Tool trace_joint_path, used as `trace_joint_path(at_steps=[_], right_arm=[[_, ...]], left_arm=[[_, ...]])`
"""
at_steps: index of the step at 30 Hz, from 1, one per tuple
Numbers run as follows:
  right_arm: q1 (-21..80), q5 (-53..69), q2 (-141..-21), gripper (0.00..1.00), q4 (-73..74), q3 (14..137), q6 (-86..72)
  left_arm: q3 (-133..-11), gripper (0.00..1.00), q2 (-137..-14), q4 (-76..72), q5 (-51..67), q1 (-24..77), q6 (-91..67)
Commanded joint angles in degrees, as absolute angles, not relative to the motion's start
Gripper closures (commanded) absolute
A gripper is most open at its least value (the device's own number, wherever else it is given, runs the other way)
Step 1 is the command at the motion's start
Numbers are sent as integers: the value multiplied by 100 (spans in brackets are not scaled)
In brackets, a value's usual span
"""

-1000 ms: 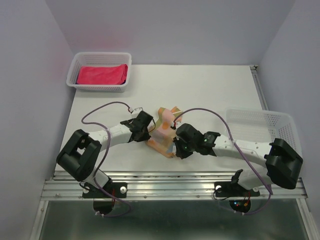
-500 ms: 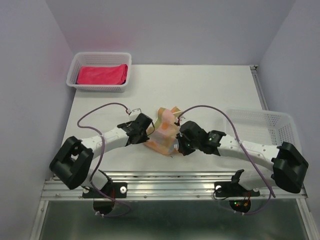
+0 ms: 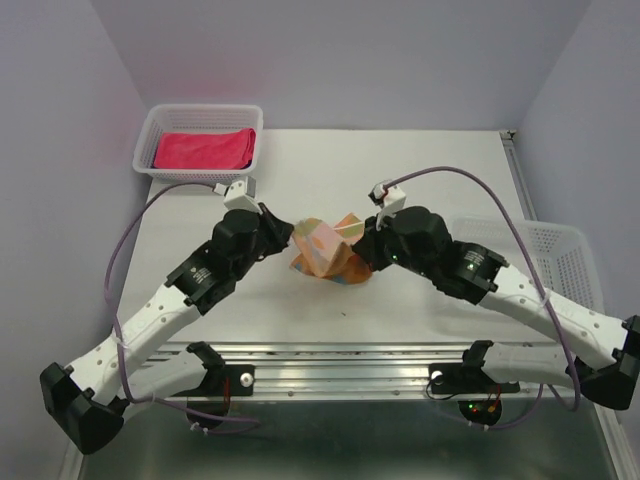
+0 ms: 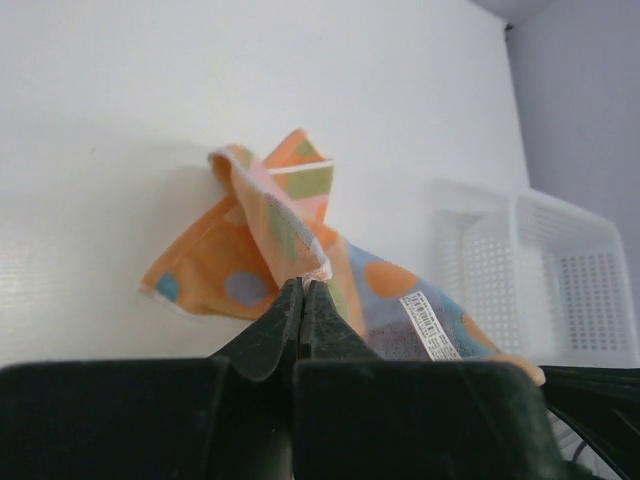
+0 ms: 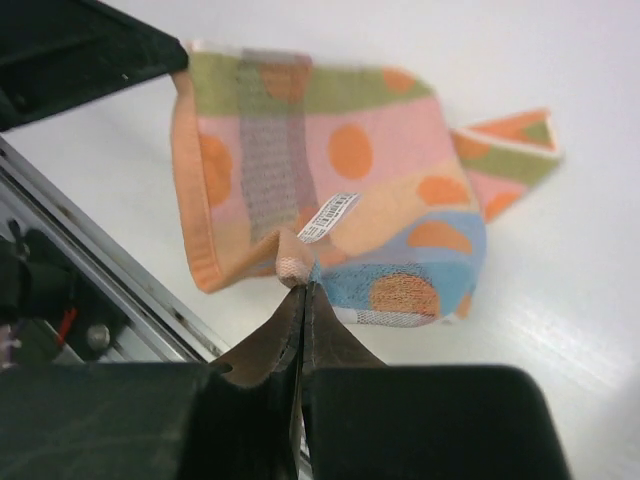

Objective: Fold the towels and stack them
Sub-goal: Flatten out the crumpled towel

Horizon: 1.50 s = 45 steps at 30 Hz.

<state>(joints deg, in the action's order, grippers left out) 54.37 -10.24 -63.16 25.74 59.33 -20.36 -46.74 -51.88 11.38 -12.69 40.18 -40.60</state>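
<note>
A patterned towel [image 3: 328,250] in orange, pink and light blue hangs bunched between my two grippers above the middle of the table. My left gripper [image 3: 285,236] is shut on its left edge; the pinched edge shows in the left wrist view [image 4: 303,272]. My right gripper [image 3: 366,243] is shut on another edge, seen in the right wrist view [image 5: 298,272], with a white label nearby. A bright pink-red towel [image 3: 204,148] lies folded in the far-left basket [image 3: 150,123]. The purple towel and the second patterned towel are out of view.
A white mesh basket [image 3: 540,250] stands at the table's right edge, partly behind my right arm, and shows in the left wrist view [image 4: 560,280]. A metal rail [image 3: 340,355] runs along the table's near edge. Purple cables loop over both arms.
Both arms have risen and moved back from the near edge, lifting the patterned towel off the table. The left gripper has closed on it; the right has stayed shut on it.
</note>
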Motion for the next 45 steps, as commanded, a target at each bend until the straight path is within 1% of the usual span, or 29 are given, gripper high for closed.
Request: trace_joint_path(at_steps=[1,5,6,8,9,13,16,18,21,26,29,33,34,37,39,40,41,42,45], right_arm=[[5405,-1380,-6064,99,2452,7196,-1416],[5405,-1634,-6283,99,2627,8339,-897],[5405,-1617,-6389,99,2741,8906,-801],[5405,-1556,-6721,99,2943,9419,-581],[5405,-1451,-6932,99,3162,9970,-450],[5397,-977,-7163,99,3612,11079,-282],[5405,-344,-7225,99,3814,11599,-255],[5405,172,-7216,99,3911,11750,-307],[5405,692,-7164,99,3964,11813,-500],[5405,625,-6944,99,3789,11374,-817],[5405,160,-6786,99,3657,10943,-809],[5405,-727,-6776,99,3411,10495,-634],[5405,-1173,-6802,99,3367,10433,-589],[5405,-2053,-7056,99,3138,10143,-291],[5292,-2276,-7346,99,2972,10011,-71],[5126,-2120,-7469,99,2919,9993,-62],[4541,-1866,-7566,99,2805,9967,-62],[4170,-1193,-7680,99,2734,9958,-62],[3290,-476,-8216,99,2304,9870,104]], left_arm=[[-5808,100,-5010,703,-1704,4061,-3762],[-7080,100,-5194,633,-2108,4060,-3306],[-7284,100,-5264,668,-2188,4052,-3261],[-7680,100,-5422,773,-2320,4061,-3173],[-8004,100,-5449,808,-2294,4061,-3068],[-8489,100,-5336,826,-2136,4060,-3032],[-8587,100,-5090,817,-2005,4061,-3120],[-8596,100,-4975,765,-1680,4061,-3173],[-8552,100,-4834,712,-1038,4061,-3269],[-8262,100,-4667,598,-809,4052,-3471],[-8113,100,-4597,536,-957,4061,-3507],[-7718,100,-4684,387,-1553,4061,-3551],[-7639,100,-4728,361,-1643,4061,-3542],[-7366,100,-4991,229,-2266,4052,-3568],[-7260,100,-5237,141,-2809,4043,-3551],[-7234,100,-5325,88,-2952,4008,-3542],[-7225,100,-5544,27,-3049,3956,-3490],[-7242,100,-5685,26,-2971,3833,-3481],[-7400,100,-6388,-228,-2331,3113,-3533]])
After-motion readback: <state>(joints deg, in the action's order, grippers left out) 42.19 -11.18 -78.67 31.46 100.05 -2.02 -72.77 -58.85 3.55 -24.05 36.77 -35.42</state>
